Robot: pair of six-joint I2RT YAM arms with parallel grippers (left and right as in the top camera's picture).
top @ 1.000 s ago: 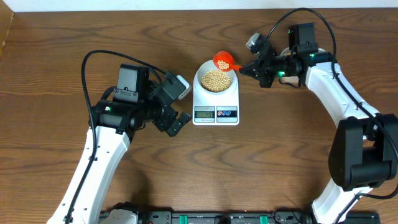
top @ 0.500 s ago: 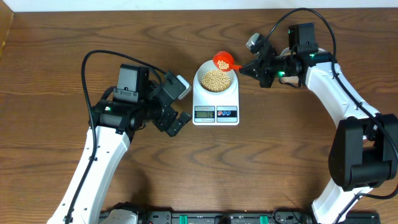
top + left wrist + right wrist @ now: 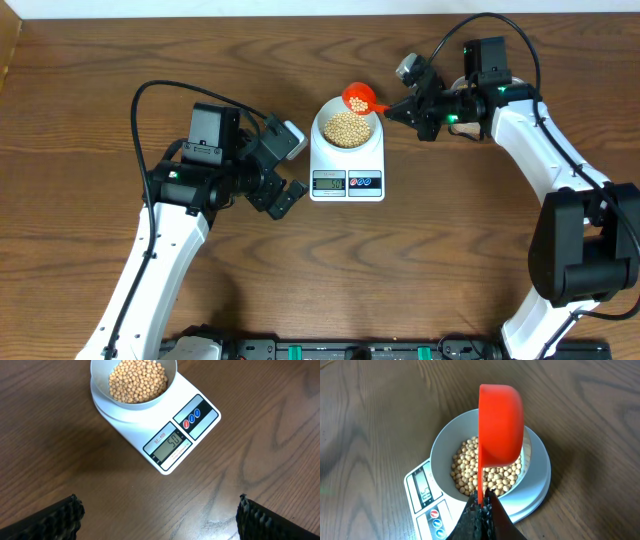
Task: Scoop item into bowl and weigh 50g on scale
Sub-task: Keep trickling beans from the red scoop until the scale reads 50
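Note:
The pale bowl (image 3: 347, 127) sits on the white scale (image 3: 347, 181) and is full of tan beans (image 3: 138, 380). The scale's display (image 3: 172, 441) is lit. My right gripper (image 3: 481, 505) is shut on the handle of an orange scoop (image 3: 501, 422), which hangs over the bowl's far right rim with a few beans in its cup (image 3: 358, 98). The scoop's cup faces away in the right wrist view. My left gripper (image 3: 157, 515) stands wide open over bare table just left of the scale, holding nothing.
The wooden table (image 3: 90, 90) surrounds the scale on all sides. A dark bar with green clips (image 3: 330, 350) runs along the front edge. The right arm's base (image 3: 585, 250) stands at the right.

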